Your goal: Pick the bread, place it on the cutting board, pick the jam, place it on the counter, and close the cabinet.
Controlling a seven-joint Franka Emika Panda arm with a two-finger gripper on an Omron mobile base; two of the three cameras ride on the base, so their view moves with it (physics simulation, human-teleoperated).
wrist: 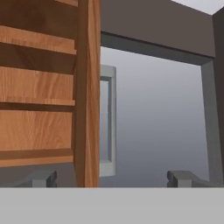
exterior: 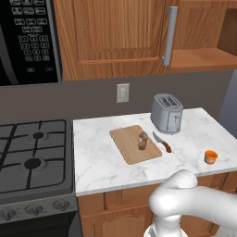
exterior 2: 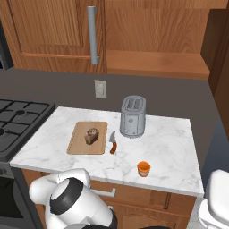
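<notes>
The dark speckled bread (exterior: pixel 142 140) (exterior 2: pixel 91 136) lies on the light-tan cutting board (exterior: pixel 126 149) (exterior 2: pixel 77 145). The orange jam jar (exterior: pixel 210 157) (exterior 2: pixel 143 168) stands on the white marble counter (exterior: pixel 102 162) (exterior 2: pixel 172 143), near its front right edge. The brown wall cabinet (exterior: pixel 115 32) (exterior 2: pixel 49 36) has its right compartment (exterior: pixel 203 58) (exterior 2: pixel 156 62) uncovered, and its shelf is bare. In the hand view, my gripper (wrist: pixel 112 178) is open; the swung-out cabinet door's edge (wrist: pixel 87 96) and its grey bar handle (wrist: pixel 108 122) stand between and beyond the fingertips (wrist: pixel 41 178).
A silver toaster (exterior: pixel 166 113) (exterior 2: pixel 133 116) stands at the back of the counter. An orange-handled knife (exterior: pixel 162 143) (exterior 2: pixel 112 144) lies right of the board. A gas stove (exterior: pixel 32 155) (exterior 2: pixel 15 118) is to the left, under a black microwave (exterior: pixel 28 39).
</notes>
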